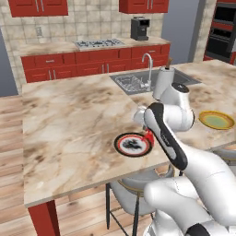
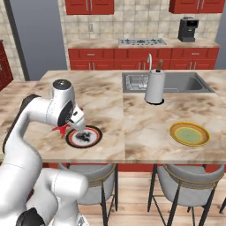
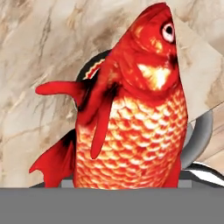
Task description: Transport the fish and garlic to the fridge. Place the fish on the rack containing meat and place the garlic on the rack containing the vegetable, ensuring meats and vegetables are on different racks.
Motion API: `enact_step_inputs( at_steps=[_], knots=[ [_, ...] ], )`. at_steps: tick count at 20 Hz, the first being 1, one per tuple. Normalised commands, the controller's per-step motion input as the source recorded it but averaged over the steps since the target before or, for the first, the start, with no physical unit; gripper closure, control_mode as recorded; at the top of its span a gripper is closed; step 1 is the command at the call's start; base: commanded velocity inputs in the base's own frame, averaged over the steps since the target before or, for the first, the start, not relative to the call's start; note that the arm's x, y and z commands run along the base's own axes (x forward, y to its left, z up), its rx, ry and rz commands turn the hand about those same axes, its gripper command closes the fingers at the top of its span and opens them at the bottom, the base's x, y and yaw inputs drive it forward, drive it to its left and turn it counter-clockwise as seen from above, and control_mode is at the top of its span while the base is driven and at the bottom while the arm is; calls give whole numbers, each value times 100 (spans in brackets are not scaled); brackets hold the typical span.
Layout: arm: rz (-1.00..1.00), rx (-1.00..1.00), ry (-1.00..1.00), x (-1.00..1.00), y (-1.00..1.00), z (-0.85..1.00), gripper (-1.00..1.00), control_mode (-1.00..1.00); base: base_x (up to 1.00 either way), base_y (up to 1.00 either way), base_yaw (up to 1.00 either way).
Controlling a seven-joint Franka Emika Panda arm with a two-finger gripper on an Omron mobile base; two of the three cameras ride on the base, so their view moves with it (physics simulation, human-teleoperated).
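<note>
So the arm is bent way down over the near edge of the marble island [image 1: 69, 124], hand right next to a red-rimmed plate [image 1: 132, 144] with a dark pattern on it. The fish [image 3: 135, 113] is basically in the camera's face in the hand view, head pointing away from the hand, tail down by the fingers, and its long axis runs crosswise to the gripper's [image 2: 62, 128] reach. From the base views you just catch bits of red fin poking out beside the wrist at the plate's edge.

Grip-wise: the jaws look spread fairly wide, and the fish's body sits right between them, filling that gap. I can't actually see the fingertips touching it because the fish hides them, but my read is that it's clamped on the fish and has it raised just off the plate.

No garlic or fridge anywhere I can spot from here. There's also a yellow plate [image 2: 190, 133] further along the counter, well away, plus a paper towel roll [image 2: 155, 86] by the sink [image 2: 176, 82]. Next up is presumably hauling the fish to the fridge.
</note>
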Motion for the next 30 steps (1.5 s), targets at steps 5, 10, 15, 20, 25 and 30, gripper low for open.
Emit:
enact_step_inputs(
  at_steps=[5,10,15,20,25,30],
  knots=[
    [19,-3,-29,-81,0,64,100,-100,0,0,0],
    [12,0,-24,-76,0,75,100,-100,0,0,0],
    [4,0,-26,-72,0,81,100,-100,0,0,0],
    [0,0,-20,-79,-2,50,100,-100,0,0,0],
    [0,0,0,0,0,0,100,100,-58,-54,-5],
    [0,0,0,0,0,0,100,100,-61,-82,-25]
  ],
)
